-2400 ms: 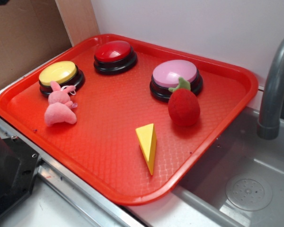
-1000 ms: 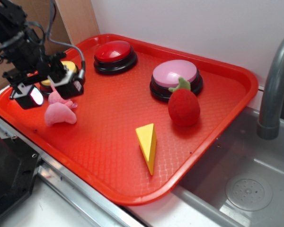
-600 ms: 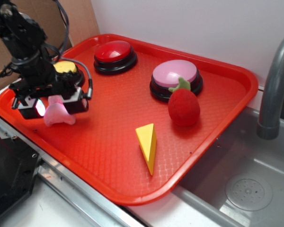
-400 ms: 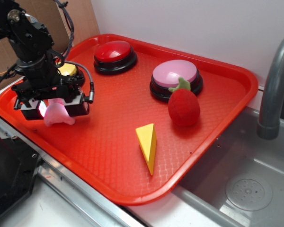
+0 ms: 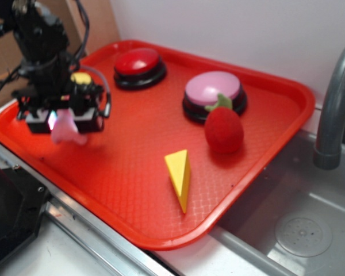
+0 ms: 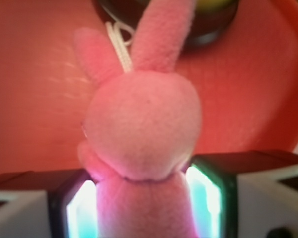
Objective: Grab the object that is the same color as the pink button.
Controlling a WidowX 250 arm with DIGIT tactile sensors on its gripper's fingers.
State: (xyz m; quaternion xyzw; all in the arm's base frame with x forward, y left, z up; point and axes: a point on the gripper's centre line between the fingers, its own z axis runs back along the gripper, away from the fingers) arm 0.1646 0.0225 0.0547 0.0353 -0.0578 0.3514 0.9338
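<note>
A glossy red plastic tray (image 5: 259,149) with a fine diamond-embossed floor fills my exterior view, set against a plain white wall with a grey metal sink basin (image 5: 302,230) and a curved grey faucet (image 5: 333,109) at the right edge. At the tray's left end, my black gripper (image 5: 62,122) is pinching the small soft pink plush animal (image 5: 64,131); the plush pokes out below and between the fingers, though motion blur there keeps me from telling whether it touches the tray. The wrist view settles the hold: the fuzzy rounded head (image 6: 141,129) and two upright ears sit just ahead of the fingers, while the narrower body is squeezed between the two glowing, white-lit pads (image 6: 202,196), one on each side. A thin white cord loop (image 6: 120,47) lies between the ears.

Behind the gripper, the yellow-topped dome button (image 5: 83,79) is mostly hidden by the arm. A red-topped dome button on a black base (image 5: 139,66) sits at the tray's far edge. Well to the right stands the large round dome button with a pale pink top and black base (image 5: 214,95), and touching its front side is a red plush strawberry with a green felt leaf (image 5: 223,127). A smooth yellow wedge shaped like cheese (image 5: 179,175) lies near the tray's middle, apart from everything else.

I can read no writing or labels on anything. The arm's upper part is cut off by the frame.
</note>
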